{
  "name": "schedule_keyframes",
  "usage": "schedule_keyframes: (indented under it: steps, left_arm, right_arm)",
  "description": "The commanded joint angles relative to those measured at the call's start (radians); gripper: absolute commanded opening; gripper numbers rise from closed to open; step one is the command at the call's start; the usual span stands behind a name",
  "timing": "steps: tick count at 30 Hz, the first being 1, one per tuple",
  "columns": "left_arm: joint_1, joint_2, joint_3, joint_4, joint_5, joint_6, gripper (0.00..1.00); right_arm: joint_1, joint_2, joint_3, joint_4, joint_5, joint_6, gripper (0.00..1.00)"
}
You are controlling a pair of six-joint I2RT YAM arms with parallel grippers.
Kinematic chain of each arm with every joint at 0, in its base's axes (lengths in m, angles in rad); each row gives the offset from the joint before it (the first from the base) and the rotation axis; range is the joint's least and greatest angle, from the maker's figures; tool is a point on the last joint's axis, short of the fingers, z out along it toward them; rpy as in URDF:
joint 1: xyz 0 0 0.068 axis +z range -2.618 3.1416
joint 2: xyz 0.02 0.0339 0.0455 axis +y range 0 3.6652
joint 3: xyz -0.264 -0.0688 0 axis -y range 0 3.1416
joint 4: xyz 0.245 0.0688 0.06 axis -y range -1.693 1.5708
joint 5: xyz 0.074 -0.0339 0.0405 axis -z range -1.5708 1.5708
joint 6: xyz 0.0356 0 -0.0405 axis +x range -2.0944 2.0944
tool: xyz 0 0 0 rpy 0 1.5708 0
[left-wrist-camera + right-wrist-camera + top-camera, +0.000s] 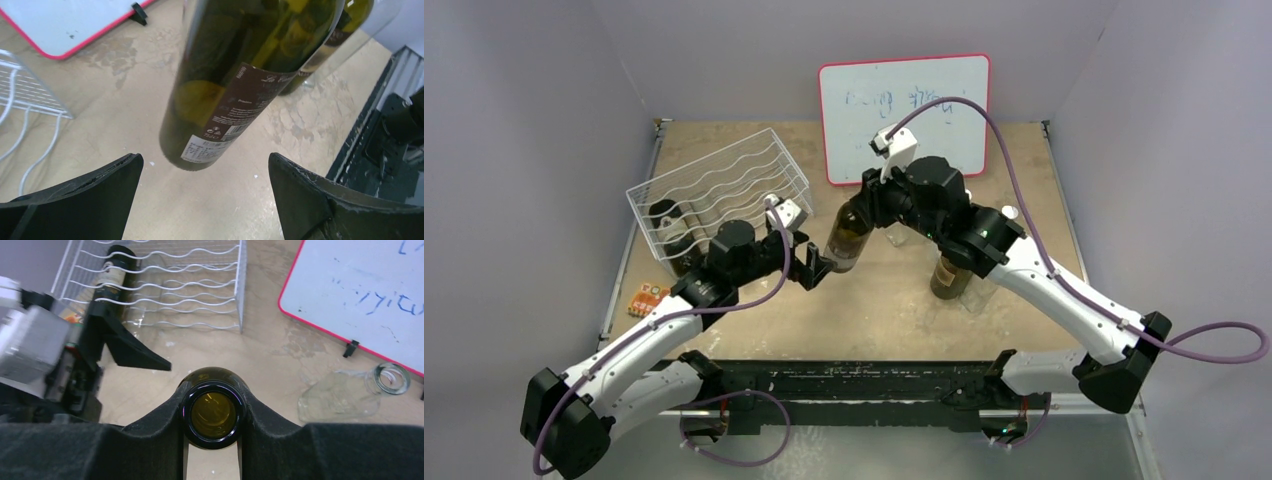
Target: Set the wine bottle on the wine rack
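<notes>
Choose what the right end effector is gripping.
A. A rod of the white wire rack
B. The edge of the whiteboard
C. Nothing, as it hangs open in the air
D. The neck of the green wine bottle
D: in the right wrist view the right end effector is closed around the neck of the green wine bottle, whose open mouth shows between its fingers.

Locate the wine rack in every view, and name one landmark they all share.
Top external: wine rack left of centre, upper half.
Left wrist: wine rack, only a corner at the left edge.
Right wrist: wine rack across the top, left of centre.
Shared landmark: the red-framed whiteboard.
</notes>
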Motion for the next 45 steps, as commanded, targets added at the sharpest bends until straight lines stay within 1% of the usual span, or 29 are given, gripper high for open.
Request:
schedule_keyframes:
  steps: [1,3,5,7,8,9,11,14,17,22,26,29,32,33,34,36,39,40,42,44,45]
  left_arm:
    - [-0.005,0.016,0.006,0.026,0.119,0.062,0.97]
    - [-0.005,0.012,0.01,0.032,0.126,0.088,0.98]
    - [-0.004,0.012,0.019,0.03,0.161,0.139,0.99]
    - [-0.003,0.031,0.027,0.003,0.193,0.25,1.0]
    - [-0.004,0.047,0.042,-0.03,0.184,0.315,1.0]
    - [-0.003,0.071,0.058,-0.056,0.162,0.347,1.0]
    - [-0.002,0.108,0.096,-0.091,0.14,0.382,1.0]
    - [-0.002,0.139,0.131,-0.095,0.159,0.403,1.0]
    - [-0.003,0.13,0.127,-0.024,0.224,0.345,1.0]
    - [-0.002,0.076,0.029,0.209,0.299,0.173,1.0]
    - [-0.003,0.072,-0.025,0.41,0.369,0.031,1.0]
    - [-0.003,0.069,-0.034,0.453,0.407,0.019,0.97]
    - [-0.004,0.048,-0.039,0.451,0.446,0.045,0.89]
    - [-0.003,0.041,-0.038,0.452,0.46,0.052,0.84]
    - [-0.004,0.036,-0.035,0.45,0.473,0.056,0.76]
    - [-0.003,0.029,-0.019,0.43,0.474,0.076,0.51]
    - [-0.004,0.018,0.033,0.343,0.47,0.164,0.2]
    - [-0.004,0.015,0.053,0.298,0.475,0.209,0.02]
    - [-0.004,0.011,0.105,0.155,0.47,0.328,0.0]
    - [-0.004,0.007,0.149,0.075,0.416,0.433,0.0]
    - [-0.003,0.007,0.169,0.039,0.382,0.474,0.0]
  right_arm:
    - [0.0,-0.009,0.117,0.09,-0.104,0.038,0.0]
    - [0.0,-0.004,0.144,0.073,-0.136,0.046,0.0]
    - [-0.001,-0.005,0.16,0.062,-0.153,0.061,0.0]
    - [-0.001,-0.015,0.16,0.08,-0.185,0.082,0.0]
    - [-0.001,-0.019,0.159,0.096,-0.207,0.094,0.0]
    - [0.0,-0.021,0.162,0.107,-0.225,0.105,0.0]
    - [0.0,-0.02,0.175,0.126,-0.26,0.118,0.0]
    - [-0.001,-0.024,0.177,0.141,-0.296,0.122,0.0]
    - [-0.001,-0.036,0.169,0.139,-0.304,0.122,0.0]
    - [-0.001,-0.084,0.135,0.171,-0.337,0.13,0.0]
    - [-0.001,-0.112,0.117,0.206,-0.378,0.145,0.0]
    - [-0.001,-0.129,0.12,0.201,-0.373,0.147,0.0]
    - [-0.001,-0.154,0.123,0.191,-0.369,0.146,0.0]
    - [0.0,-0.16,0.122,0.188,-0.367,0.146,0.0]
    - [-0.001,-0.167,0.121,0.185,-0.365,0.145,0.0]
    - [-0.001,-0.177,0.115,0.178,-0.366,0.141,0.0]
    - [-0.001,-0.187,0.106,0.162,-0.398,0.127,0.0]
    - [-0.001,-0.19,0.099,0.158,-0.427,0.113,0.0]
    - [-0.001,-0.204,0.075,0.145,-0.482,0.085,0.16]
    - [-0.001,-0.227,0.044,0.118,-0.482,0.063,0.32]
    - [-0.001,-0.237,0.032,0.101,-0.471,0.057,0.43]
